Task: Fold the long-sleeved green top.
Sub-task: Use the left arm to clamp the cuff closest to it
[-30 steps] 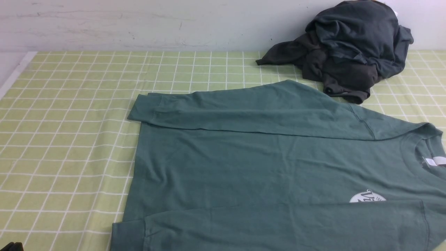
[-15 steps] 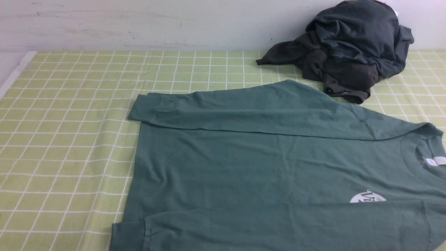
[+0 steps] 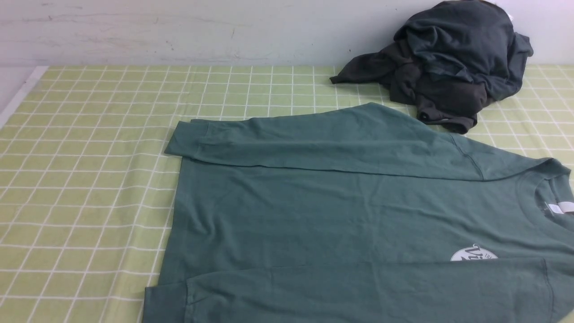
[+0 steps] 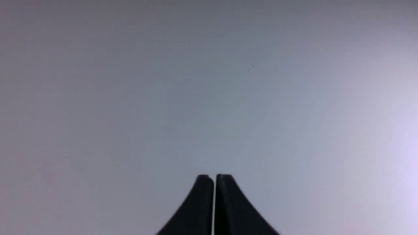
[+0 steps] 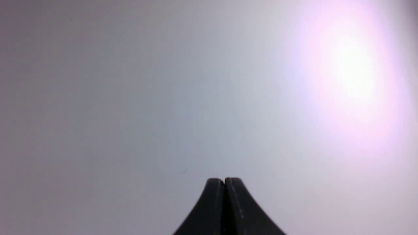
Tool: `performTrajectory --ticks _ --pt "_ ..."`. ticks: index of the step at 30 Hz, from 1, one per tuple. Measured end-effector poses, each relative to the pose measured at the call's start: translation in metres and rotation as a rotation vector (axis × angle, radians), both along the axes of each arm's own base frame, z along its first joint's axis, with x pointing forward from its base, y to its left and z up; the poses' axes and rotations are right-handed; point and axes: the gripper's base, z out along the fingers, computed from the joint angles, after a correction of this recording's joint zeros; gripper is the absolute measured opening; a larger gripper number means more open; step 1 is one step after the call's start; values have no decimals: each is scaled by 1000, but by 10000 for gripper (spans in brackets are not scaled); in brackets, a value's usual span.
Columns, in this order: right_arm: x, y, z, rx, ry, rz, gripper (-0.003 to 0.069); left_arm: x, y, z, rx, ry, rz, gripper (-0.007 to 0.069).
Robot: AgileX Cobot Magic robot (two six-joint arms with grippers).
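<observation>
My left gripper (image 4: 214, 178) is pinched narrow, its two dark fingers side by side with only a hairline between them and nothing in the pinch; my right gripper (image 5: 224, 180) is the same, fingers together and empty. Both wrist cameras face a blank pale surface, and neither arm shows in the front view, so I judge both are held clear of the table.

The green long-sleeved top (image 3: 341, 215) lies flat on the checked tablecloth (image 3: 89, 179), filling the near right part of the tabletop; its neck label (image 3: 560, 207) is toward the right edge and its hem toward the left, and the cloth runs out of sight at the near and right edges. The far sleeve (image 3: 314, 143) is laid in over the body, its cuff just past the hem; the near sleeve (image 3: 358, 291) is laid in likewise along the near edge, partly covering the chest print (image 3: 473, 255).

So I judge the sleeve folds done and smooth; the body folds remain, bringing hem toward neck, and I have no grip on the cloth yet. The dark garments (image 3: 448, 67) are heaped at the far right corner, just beside the top's far shoulder; I cannot tell whether they touch.
</observation>
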Motion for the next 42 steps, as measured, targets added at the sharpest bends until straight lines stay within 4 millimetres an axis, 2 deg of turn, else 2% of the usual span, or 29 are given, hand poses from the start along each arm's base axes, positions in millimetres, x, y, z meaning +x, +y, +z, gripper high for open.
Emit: performTrajectory --ticks 2,5,8,9,10,11,13,14,15,16,17,18,19,20,22,23,25,29,32,33,37,42 --pt "-2 -1 2 37 -29 13 -14 -4 -1 23 -44 41 -72 -3" --pt "-2 -1 10 38 1 12 -14 -11 -4 71 -5 193 -70 -3" --pt "-7 2 49 -37 93 -7 -13 -1 -3 104 37 398 -15 -3" --pt "-6 2 51 -44 126 -7 -13 -1 -3 108 43 414 -6 -3" --pt "-5 4 77 -108 222 -30 -13 16 -1 122 74 529 35 -3" --pt "-3 4 78 -114 256 -30 -13 18 -1 122 78 553 41 -3" --pt "13 4 98 -181 428 -52 -13 51 1 124 120 726 81 -3" --pt "22 3 102 -196 497 -54 -13 65 2 119 129 817 90 -3" --pt "53 2 104 -212 724 -34 -13 106 2 97 134 1090 79 -3" --pt "70 3 97 -201 864 1 -13 122 1 81 124 1225 54 -3" --pt "72 4 98 -201 882 7 -13 128 1 76 124 1264 48 -3" --pt "89 8 85 -184 1069 73 -12 145 -3 55 125 1437 -1 -3" --pt "94 9 81 -176 1106 93 -12 147 -4 51 115 1471 -18 -3" --pt "107 17 63 -175 1282 177 -10 163 -9 28 125 1634 -87 -3" --pt "123 28 37 -234 1502 294 -10 177 -18 2 160 1807 -215 -3" --pt "123 30 33 -249 1538 317 -10 179 -18 -1 174 1817 -217 -3" --pt "139 44 9 -346 1682 442 -10 193 -27 -28 196 1960 -365 0" --pt "158 59 -15 -438 1750 532 -10 210 -35 -61 176 2075 -491 39" --pt "166 70 -26 -491 1752 559 -10 219 -39 -78 183 2121 -508 111" --pt "167 70 -26 -496 1751 561 -10 219 -40 -79 185 2122 -509 117" --pt "172 77 -32 -526 1730 565 -10 223 -55 -91 260 2145 -474 243" --pt "173 78 -32 -513 1723 568 -10 229 -61 -101 280 2158 -382 298"
